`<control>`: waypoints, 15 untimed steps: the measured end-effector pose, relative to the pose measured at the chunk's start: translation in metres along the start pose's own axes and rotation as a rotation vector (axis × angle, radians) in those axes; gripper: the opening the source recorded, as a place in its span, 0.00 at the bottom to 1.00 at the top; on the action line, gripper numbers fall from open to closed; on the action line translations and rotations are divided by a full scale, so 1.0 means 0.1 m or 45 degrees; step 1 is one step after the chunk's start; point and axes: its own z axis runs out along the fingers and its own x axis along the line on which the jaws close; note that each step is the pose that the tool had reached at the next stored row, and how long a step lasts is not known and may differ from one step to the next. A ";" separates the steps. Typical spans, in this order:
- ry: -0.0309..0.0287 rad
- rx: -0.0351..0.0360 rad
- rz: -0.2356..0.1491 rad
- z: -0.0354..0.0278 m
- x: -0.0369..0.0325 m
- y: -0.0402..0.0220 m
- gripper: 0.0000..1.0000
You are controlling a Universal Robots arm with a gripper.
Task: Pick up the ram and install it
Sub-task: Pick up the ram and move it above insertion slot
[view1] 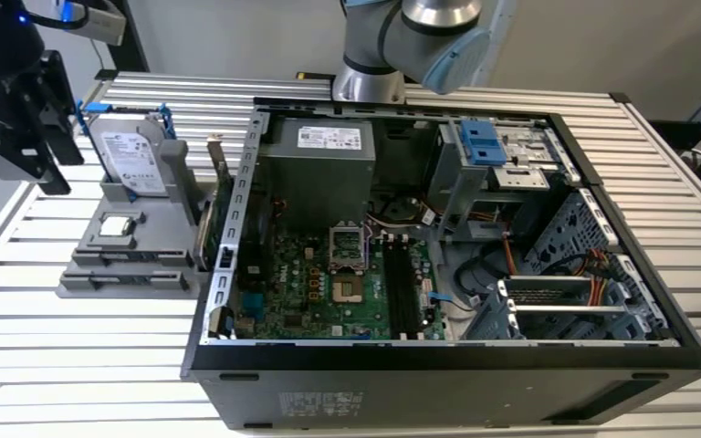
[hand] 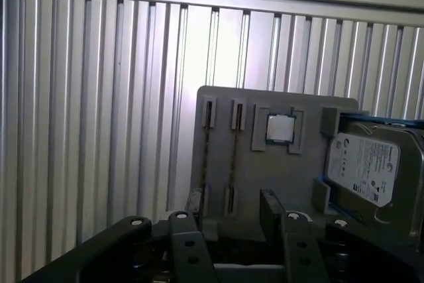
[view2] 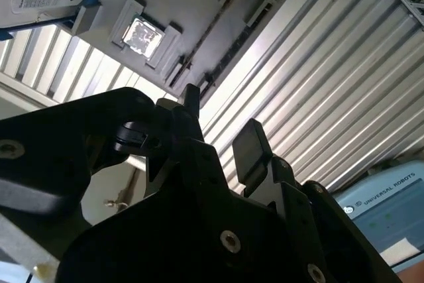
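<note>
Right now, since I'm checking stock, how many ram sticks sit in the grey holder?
2. First ram stick stands in the outermost slot of the grey holder; second ram stick in the next slot, beside the square chip. None seems hidden.

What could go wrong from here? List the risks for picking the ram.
1. The two ram sticks stand edge-up, close together in the grey holder; the open gripper may clip the neighbour.
2. The processor and hard drive sit beside them and could be bumped.
3. The motherboard slots lie deep in the computer case, near cables.
</note>
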 end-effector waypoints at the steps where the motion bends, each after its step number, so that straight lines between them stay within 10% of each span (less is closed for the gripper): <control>1: -0.0001 -0.0001 0.004 0.014 0.003 0.000 1.00; 15: -0.0028 -0.0026 0.030 0.199 0.020 -0.040 1.00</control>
